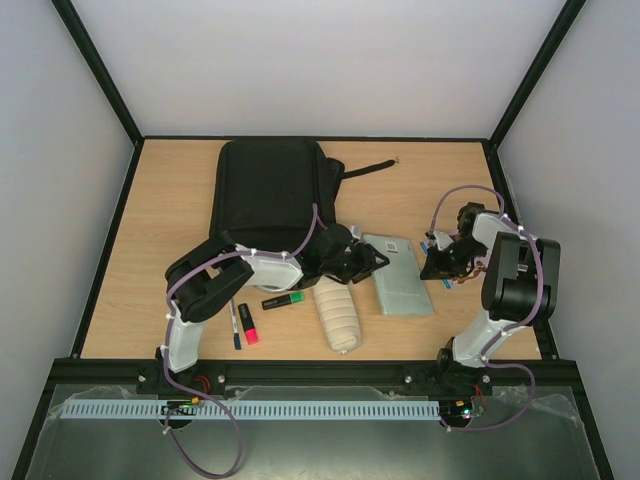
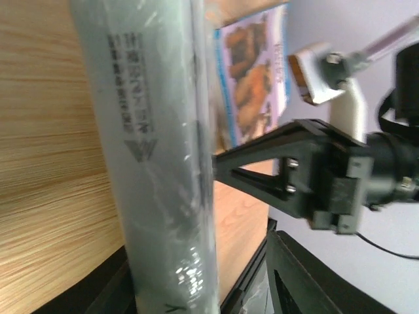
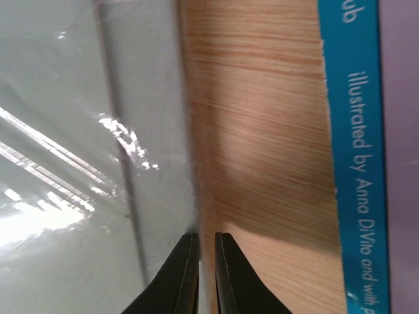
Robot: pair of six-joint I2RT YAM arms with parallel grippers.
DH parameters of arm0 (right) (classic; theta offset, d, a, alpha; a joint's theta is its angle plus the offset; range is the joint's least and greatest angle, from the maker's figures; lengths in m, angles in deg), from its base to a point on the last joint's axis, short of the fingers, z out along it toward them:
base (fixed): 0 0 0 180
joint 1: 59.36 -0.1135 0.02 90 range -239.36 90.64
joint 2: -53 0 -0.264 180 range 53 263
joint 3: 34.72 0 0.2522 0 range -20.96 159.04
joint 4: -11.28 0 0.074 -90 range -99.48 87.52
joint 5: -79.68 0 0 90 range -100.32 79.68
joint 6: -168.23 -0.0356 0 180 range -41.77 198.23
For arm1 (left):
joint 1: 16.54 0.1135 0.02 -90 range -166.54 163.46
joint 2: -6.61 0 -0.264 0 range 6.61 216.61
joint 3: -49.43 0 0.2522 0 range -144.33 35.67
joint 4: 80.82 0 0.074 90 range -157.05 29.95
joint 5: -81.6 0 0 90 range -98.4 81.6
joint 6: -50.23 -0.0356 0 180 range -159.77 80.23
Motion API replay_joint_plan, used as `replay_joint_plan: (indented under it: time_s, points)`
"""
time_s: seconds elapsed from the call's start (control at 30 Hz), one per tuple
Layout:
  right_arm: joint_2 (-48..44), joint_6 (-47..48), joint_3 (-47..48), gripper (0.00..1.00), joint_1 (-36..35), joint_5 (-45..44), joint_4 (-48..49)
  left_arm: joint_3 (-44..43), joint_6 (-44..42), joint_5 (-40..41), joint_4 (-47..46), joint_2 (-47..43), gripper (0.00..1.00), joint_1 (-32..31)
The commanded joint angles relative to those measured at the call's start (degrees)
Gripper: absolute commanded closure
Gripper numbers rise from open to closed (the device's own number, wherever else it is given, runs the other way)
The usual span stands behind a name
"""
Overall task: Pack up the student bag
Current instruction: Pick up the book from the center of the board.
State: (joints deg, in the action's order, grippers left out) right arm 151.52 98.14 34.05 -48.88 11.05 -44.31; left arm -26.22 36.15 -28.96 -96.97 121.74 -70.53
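Note:
The student bag (image 1: 270, 190), a large black backpack, lies flat at the back of the table. In front of it, to the right, lies a pale green plastic-wrapped pack (image 1: 400, 275). My left gripper (image 1: 372, 262) is at the pack's left edge; its wrist view shows the pack (image 2: 157, 163) edge-on, filling the space ahead, with a gap of bare wood beside it. My right gripper (image 1: 436, 267) is at the pack's right edge. Its fingers (image 3: 205, 235) are almost together, straddling the line where the pack (image 3: 78, 163) meets the table, with nothing clearly pinched.
A picture book (image 1: 432, 243) with a blue edge (image 3: 350, 131) lies under the right arm. A cream ribbed roll (image 1: 338, 315), a green highlighter (image 1: 283, 300), a pink highlighter (image 1: 248, 325) and a pen (image 1: 235, 325) lie near the front. A bag strap (image 1: 365, 168) trails right.

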Motion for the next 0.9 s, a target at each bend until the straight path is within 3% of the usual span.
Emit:
replay_joint_plan:
  time_s: [0.0, 0.23, 0.4, 0.43, 0.53, 0.57, 0.87]
  points:
    - [3.6, -0.8, -4.5, 0.93, -1.9, -6.4, 4.3, -0.6, -0.4, -0.5, -8.4, -4.4, 0.56, -0.7]
    - [0.5, -0.8, -4.4, 0.91, -1.9, -5.3, 4.2, -0.7, 0.3, -1.2, -8.6, -3.7, 0.66, -0.7]
    - [-0.7, -1.0, -4.7, 0.9, -1.9, -5.2, 4.4, -2.1, 0.0, -0.7, -3.0, -3.1, 0.69, -0.7]
    - [-0.8, -0.9, -4.7, 0.9, -1.9, -5.1, 4.5, -2.4, -0.3, -0.8, -2.0, -3.0, 0.68, -0.6]
    - [-1.1, -0.9, -4.9, 0.89, -1.9, -5.1, 4.6, -4.9, -1.3, -1.9, 3.3, -1.8, 0.52, -0.6]
    - [-1.1, -0.9, -5.0, 0.89, -1.9, -5.2, 4.7, -5.4, -1.7, -2.2, 4.1, -1.5, 0.52, -0.6]
    - [-1.6, -0.7, -5.4, 0.89, -1.9, -5.3, 4.9, -5.3, -1.2, -3.0, 3.8, -0.6, 0.78, -0.4]
